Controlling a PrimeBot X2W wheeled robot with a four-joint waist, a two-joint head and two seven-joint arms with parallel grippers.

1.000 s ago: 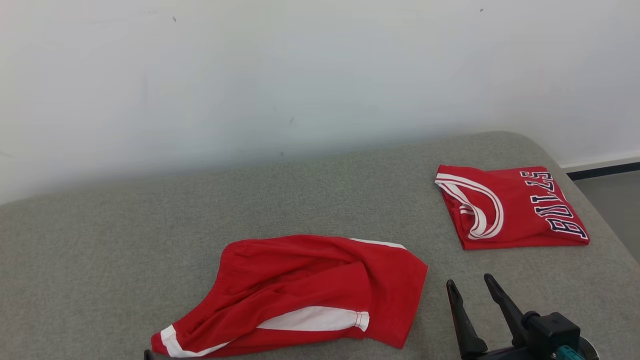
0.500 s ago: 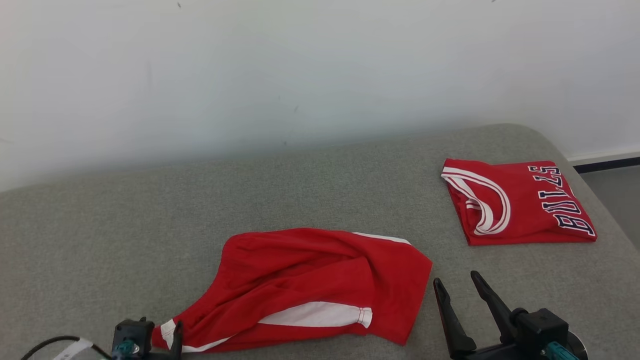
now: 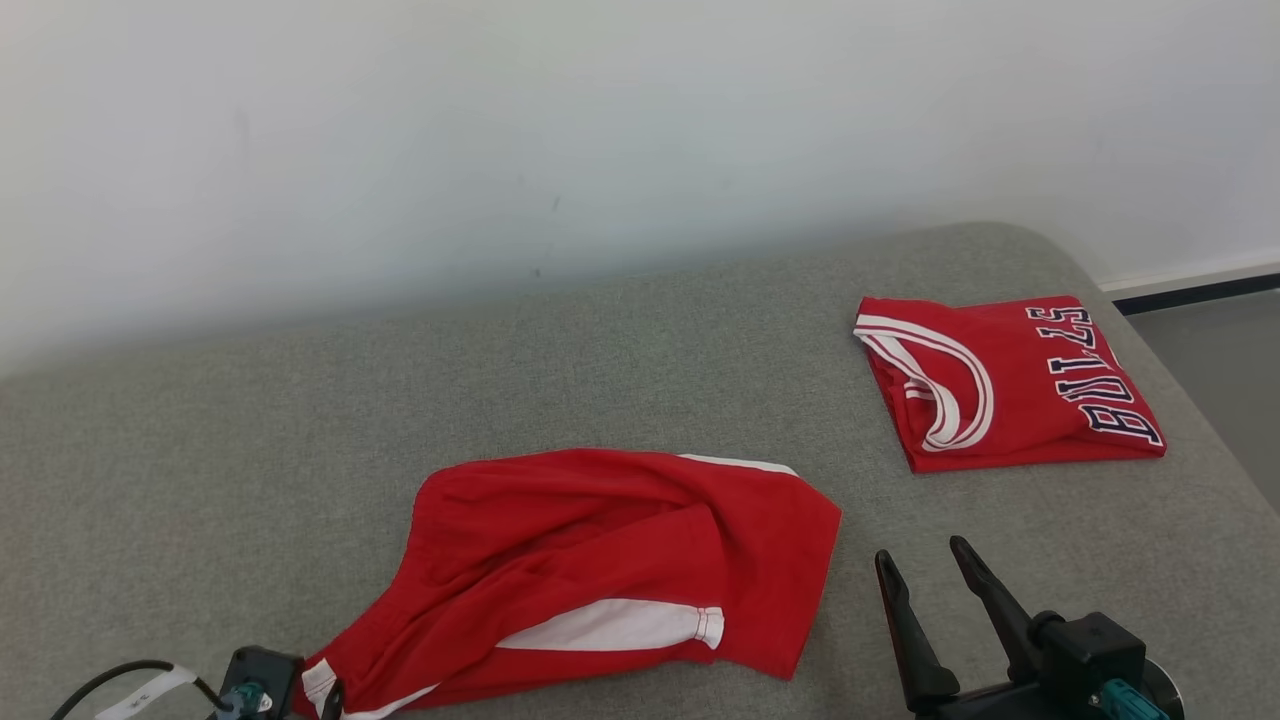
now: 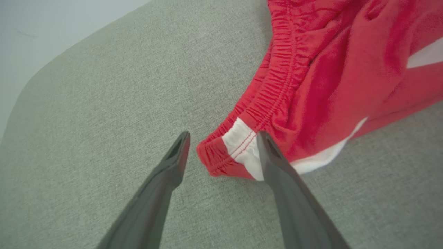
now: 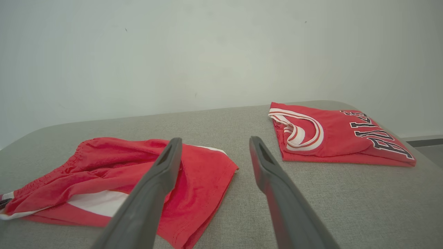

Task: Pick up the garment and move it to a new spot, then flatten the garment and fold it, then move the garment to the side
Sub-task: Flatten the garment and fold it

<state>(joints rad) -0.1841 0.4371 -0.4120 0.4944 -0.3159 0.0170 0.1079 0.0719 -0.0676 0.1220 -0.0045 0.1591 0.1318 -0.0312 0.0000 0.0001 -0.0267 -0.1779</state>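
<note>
My left pincer stands spread wide and empty. Its two dark fingers straddle a corner of the crumpled red shorts with white side stripes. In the left wrist view that corner sits at bottom centre, where the gathered elastic waistband meets a white stripe. The right-hand finger overlaps the cloth there, though I cannot tell whether it touches.

My right pincer is also spread and empty. It sits at the lower right of the head view, over the bare grey upholstered surface and just beside the shorts' hem edge.

The shorts lie in the lower middle of the head view. The folded red jersey with dark lettering lies well apart from them, at the right.

I judge the shorts light, limp and soft. Lifted from one point they would sag and bunch. The waistband looks thickest, so a pinch there should hold best. A thin single layer near the hem could slip free.
</note>
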